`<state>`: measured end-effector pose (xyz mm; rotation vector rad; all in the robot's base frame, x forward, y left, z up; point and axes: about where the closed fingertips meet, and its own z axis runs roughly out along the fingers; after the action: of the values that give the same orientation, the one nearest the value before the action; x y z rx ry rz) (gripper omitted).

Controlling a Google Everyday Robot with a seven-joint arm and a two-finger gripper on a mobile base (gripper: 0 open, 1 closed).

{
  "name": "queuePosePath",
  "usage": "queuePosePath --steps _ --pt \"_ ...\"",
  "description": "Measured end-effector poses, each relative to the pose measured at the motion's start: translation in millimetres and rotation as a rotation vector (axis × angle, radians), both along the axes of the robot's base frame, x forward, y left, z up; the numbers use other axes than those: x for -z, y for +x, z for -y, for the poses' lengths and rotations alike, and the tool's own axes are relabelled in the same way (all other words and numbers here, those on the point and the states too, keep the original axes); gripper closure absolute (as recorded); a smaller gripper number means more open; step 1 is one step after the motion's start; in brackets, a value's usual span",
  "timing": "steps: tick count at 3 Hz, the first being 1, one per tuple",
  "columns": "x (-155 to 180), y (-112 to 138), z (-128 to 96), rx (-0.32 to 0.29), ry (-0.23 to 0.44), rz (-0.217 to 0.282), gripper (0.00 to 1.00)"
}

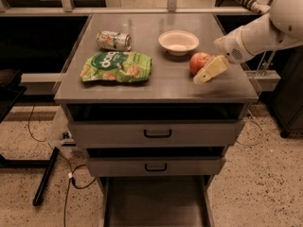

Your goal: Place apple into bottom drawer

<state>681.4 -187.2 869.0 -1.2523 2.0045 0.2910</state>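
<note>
The red apple sits on the grey cabinet top at the right, just in front of the white bowl. My gripper comes in from the right on a white arm and is right against the apple's front right side, a little above the table top. The bottom drawer is pulled out at the foot of the cabinet, its flat grey floor bare.
A white bowl stands behind the apple. A green snack bag and a tipped can lie at the left of the top. The two upper drawers are closed. Cables lie on the floor at left.
</note>
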Motion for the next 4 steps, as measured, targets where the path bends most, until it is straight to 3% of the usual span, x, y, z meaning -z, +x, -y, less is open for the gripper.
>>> queuePosePath --steps 1,4 --pt "0.0 0.0 0.0 0.000 0.000 0.000 0.19" --pt "0.1 0.0 -0.1 0.000 0.000 0.000 0.88"
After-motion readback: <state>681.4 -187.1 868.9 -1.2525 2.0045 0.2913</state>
